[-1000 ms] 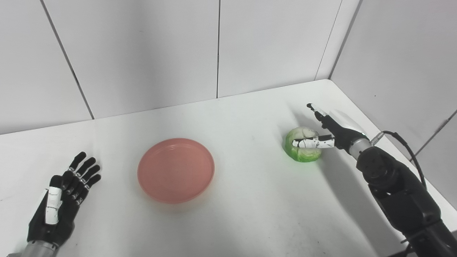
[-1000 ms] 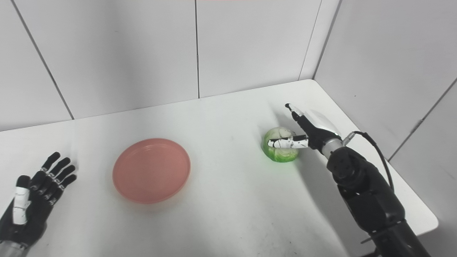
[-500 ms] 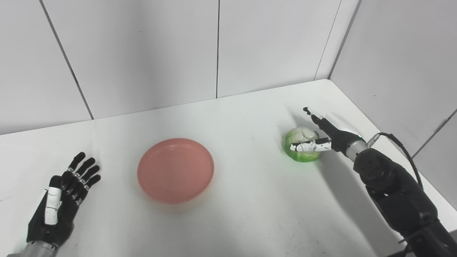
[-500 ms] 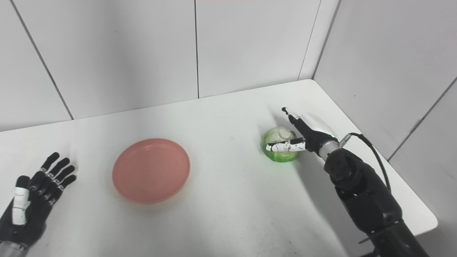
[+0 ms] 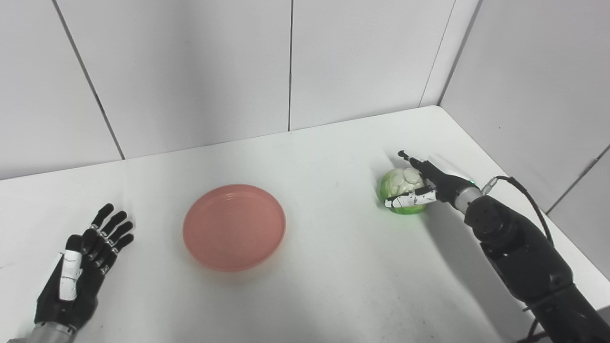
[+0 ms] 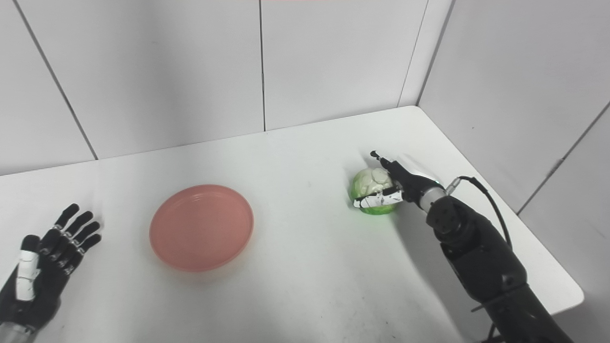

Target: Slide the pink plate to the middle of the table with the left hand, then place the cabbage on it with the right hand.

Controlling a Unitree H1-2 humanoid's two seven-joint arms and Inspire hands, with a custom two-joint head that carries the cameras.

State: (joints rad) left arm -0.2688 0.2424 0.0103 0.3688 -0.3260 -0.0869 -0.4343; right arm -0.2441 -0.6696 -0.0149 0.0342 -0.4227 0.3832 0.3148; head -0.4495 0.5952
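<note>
While the cabbage sits on the white counter well to the right of the pink plate, the right hand has its fingers set about it, the white-marked thumb low across the front and a dark finger over the top. Whether the hold is firm enough to carry cannot be told, and the cabbage appears to rest on the counter. With the plate lying empty near the counter's middle, the sliding step looks done and the pick-up is the step in hand. Next comes closing fully, lifting clear, carrying the cabbage leftward over the plate and lowering it inside the rim. Far to the left of the plate, the left hand lies idle, fingers spread, holding nothing.
</note>
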